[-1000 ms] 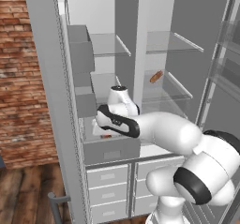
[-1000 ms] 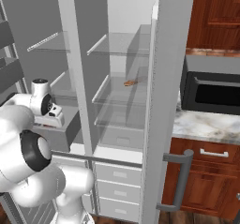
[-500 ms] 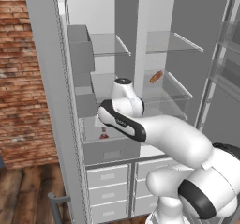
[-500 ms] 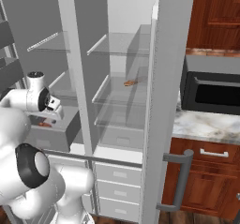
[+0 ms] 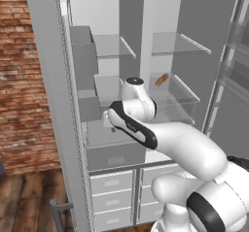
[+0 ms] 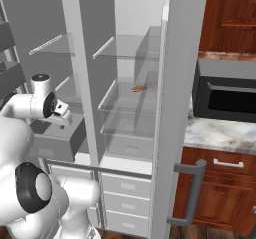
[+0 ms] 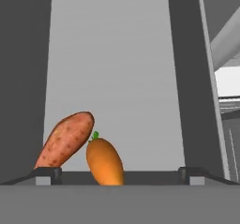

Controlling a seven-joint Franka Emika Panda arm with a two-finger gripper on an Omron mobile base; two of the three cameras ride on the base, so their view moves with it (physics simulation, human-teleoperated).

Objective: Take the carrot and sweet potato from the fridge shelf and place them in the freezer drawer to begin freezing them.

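Inside the freezer drawer (image 7: 112, 68): one carrot (image 7: 105, 161), one sweet potato (image 7: 64, 141), touching.

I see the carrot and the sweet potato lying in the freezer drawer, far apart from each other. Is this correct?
Not far apart: the hand view shows the carrot right beside the sweet potato, seemingly touching, both in the freezer drawer.

My arm has swung right and drawn back over the freezer drawer (image 5: 114, 151), my wrist rising clear of it, while my pincer (image 7: 119, 174) eased slightly wider, fingertips well apart.
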